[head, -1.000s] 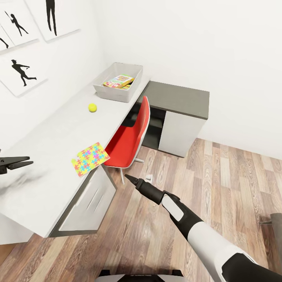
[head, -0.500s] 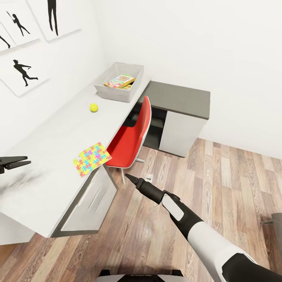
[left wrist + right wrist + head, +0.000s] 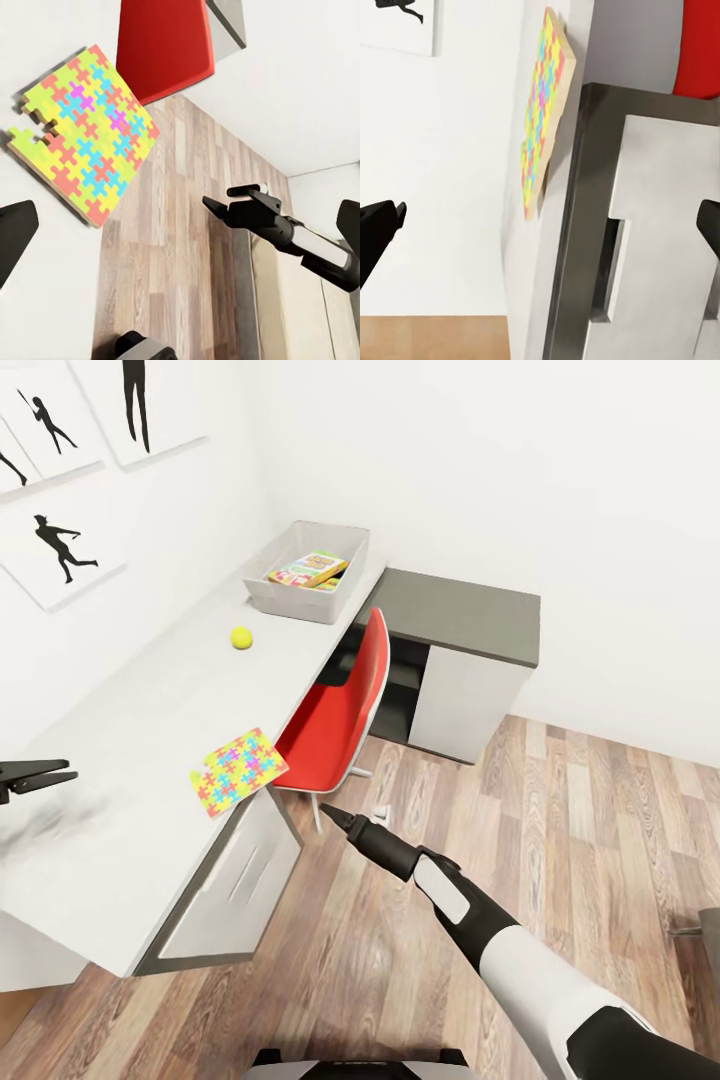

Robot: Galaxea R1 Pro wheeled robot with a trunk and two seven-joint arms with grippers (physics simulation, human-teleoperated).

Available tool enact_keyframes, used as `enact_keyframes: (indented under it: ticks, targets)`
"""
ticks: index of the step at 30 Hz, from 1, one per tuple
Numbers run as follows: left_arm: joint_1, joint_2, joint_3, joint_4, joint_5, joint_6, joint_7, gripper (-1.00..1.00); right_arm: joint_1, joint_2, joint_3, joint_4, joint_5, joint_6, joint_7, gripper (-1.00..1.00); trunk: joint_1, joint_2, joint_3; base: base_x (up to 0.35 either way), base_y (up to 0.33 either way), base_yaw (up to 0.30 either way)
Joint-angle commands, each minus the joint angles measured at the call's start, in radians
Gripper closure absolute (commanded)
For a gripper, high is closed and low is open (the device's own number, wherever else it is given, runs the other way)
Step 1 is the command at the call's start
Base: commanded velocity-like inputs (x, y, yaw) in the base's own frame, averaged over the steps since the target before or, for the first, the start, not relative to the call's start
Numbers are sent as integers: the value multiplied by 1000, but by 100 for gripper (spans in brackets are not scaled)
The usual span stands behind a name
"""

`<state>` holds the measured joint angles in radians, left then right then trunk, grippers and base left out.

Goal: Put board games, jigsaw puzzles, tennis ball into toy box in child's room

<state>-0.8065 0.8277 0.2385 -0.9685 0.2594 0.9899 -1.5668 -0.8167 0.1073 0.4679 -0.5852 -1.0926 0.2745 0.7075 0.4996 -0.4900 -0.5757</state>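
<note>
On the light-grey table, the toy box stands at the far end with a colourful board game lying inside. The tennis ball rests mid-table. One jigsaw puzzle lies at the front edge, overhanging slightly. My left gripper hovers open over the near end of the table, left of the puzzle and apart from it. The right gripper hangs open over the floor in front of the drawers, holding nothing; its arm also appears in the left wrist view.
A red chair is tucked under the table beside the puzzle. White drawers sit below the puzzle's edge. The lower dark-grey section joins at the far right. Wood floor lies open to the right. Silhouette pictures hang on the wall.
The whole view has drifted slightly, so the camera moved. The left gripper has drawn a little toward the picture's left edge. Puzzle, ball and right arm hold their places.
</note>
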Motion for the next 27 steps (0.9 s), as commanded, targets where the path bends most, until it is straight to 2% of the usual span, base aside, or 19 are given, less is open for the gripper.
enact_keyframes:
  ticks: [1,27]
  targets:
    - [0,2,0,1,0,10,-4,-100,-1,0,2,1,-10,8,0,-100,0,-1,-1,13,9,0]
    - [0,19,0,4,0,11,-4,-100,-1,5,5,2,-13,6,-17,-100,0,-1,-1,33,33,0]
